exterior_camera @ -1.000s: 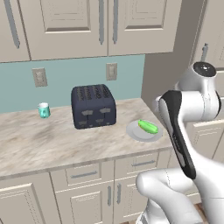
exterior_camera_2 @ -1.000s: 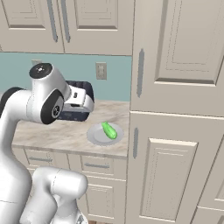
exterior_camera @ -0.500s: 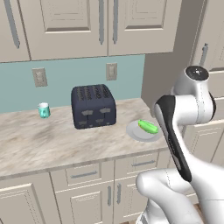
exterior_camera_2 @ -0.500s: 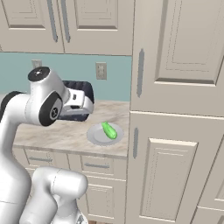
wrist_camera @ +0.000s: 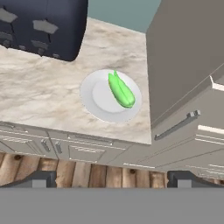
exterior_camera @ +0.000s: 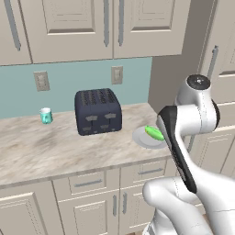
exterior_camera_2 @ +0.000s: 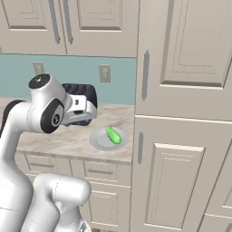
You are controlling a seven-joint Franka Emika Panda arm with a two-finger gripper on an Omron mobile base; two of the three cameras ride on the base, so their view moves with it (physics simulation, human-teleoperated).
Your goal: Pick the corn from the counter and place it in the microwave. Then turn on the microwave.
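Meanwhile, at the counter: the robot arm hangs out over the floor in front of the cabinets.
Landmark: a white plate (exterior_camera: 146,138) (exterior_camera_2: 100,140) (wrist_camera: 97,101) sits on the counter (exterior_camera: 50,151) (exterior_camera_2: 63,138) (wrist_camera: 39,87), near its front edge and close beside the tall cabinet (exterior_camera_2: 181,113) (wrist_camera: 183,57).
Corn: the corn (exterior_camera: 155,133) (exterior_camera_2: 112,135) (wrist_camera: 120,90) lies flat on the plate, toward the side nearest the tall cabinet, untouched.
Gripper: the gripper (wrist_camera: 111,178) is well apart from the plate, out in front of the drawers; its two fingertips (wrist_camera: 43,178) stand spread wide with nothing between them.
Toaster: a dark toaster (exterior_camera: 97,111) (exterior_camera_2: 84,97) (wrist_camera: 41,24) stands behind the plate, toward the wall and away from the tall cabinet.
Cup: a small teal cup (exterior_camera: 45,115), possibly a glass, stands far beyond the toaster from the plate.
Wall: two outlets (exterior_camera: 117,75) (exterior_camera_2: 104,73) are set in the blue backsplash behind the plate.
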